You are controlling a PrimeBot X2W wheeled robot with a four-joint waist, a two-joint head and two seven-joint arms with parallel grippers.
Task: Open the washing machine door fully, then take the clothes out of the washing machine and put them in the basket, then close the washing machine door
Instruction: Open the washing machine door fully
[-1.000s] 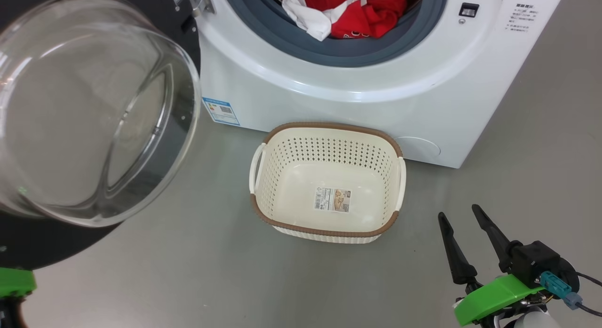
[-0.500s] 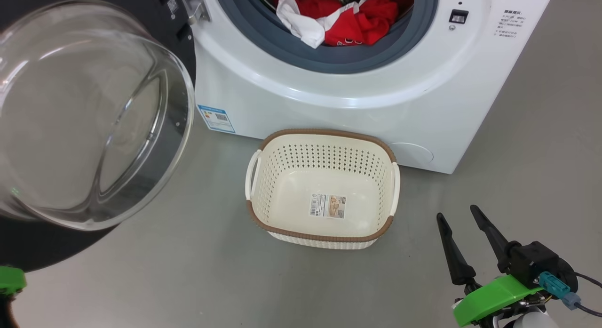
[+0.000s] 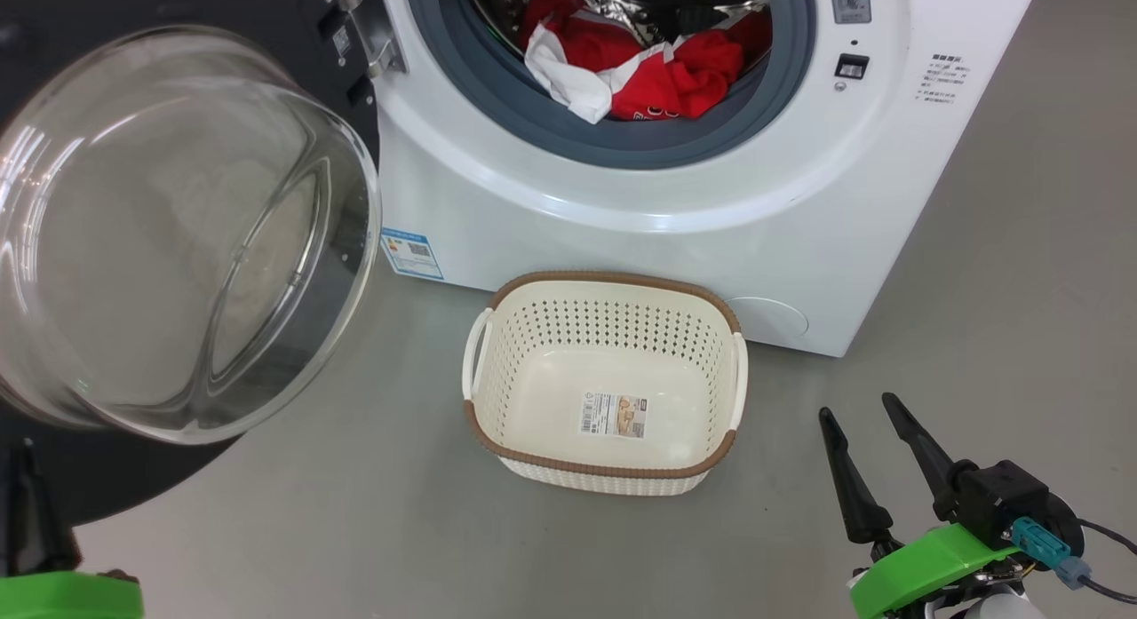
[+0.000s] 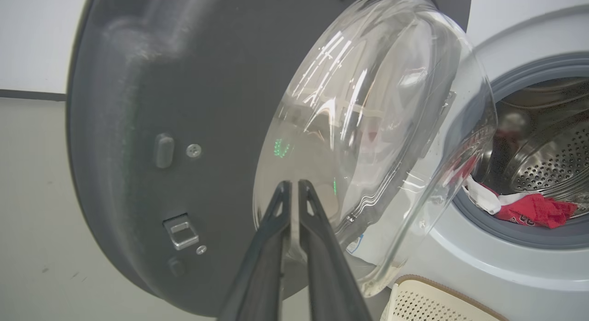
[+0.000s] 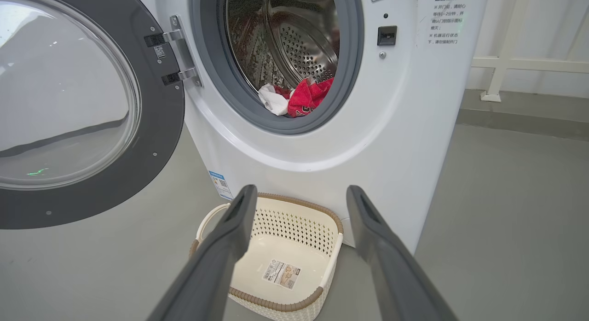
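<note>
- The washing machine door (image 3: pixel 178 237) stands swung out on the left, hung from the metal hinge (image 3: pixel 373 33). Its clear glass bowl bulges toward the head camera, and the black rim runs off that view's left and top edges.
- The washing machine (image 3: pixel 657 237) has its round mouth uncovered, with the grey rubber seal (image 3: pixel 497 113) ringing it.
- The clothes (image 3: pixel 675 82) lie inside at the bottom front of the steel drum (image 5: pixel 303 40). They are a red and white heap resting against the lower lip of the seal, with a white fold drooping onto it.
- The basket (image 3: pixel 613 280) sits on the floor (image 3: pixel 355 530) just before the machine's front, below the mouth. Its far rim is close to the white panel, and nothing lies in it but a sticker on its bottom.
- Bare grey floor lies on the basket's left, right and near sides, and between the basket and the door's lower edge.
- The left end effector (image 4: pixel 291 183) is low, beside the door's inner face. Its two fingers are almost pressed together, with only a thin slit between them, and they point at the glass bowl. No object shows between them.
- The right end effector (image 3: pixel 857 406) hangs over open floor to the right of the basket, apart from it. Its fingers are spread wide and carry nothing.
</note>
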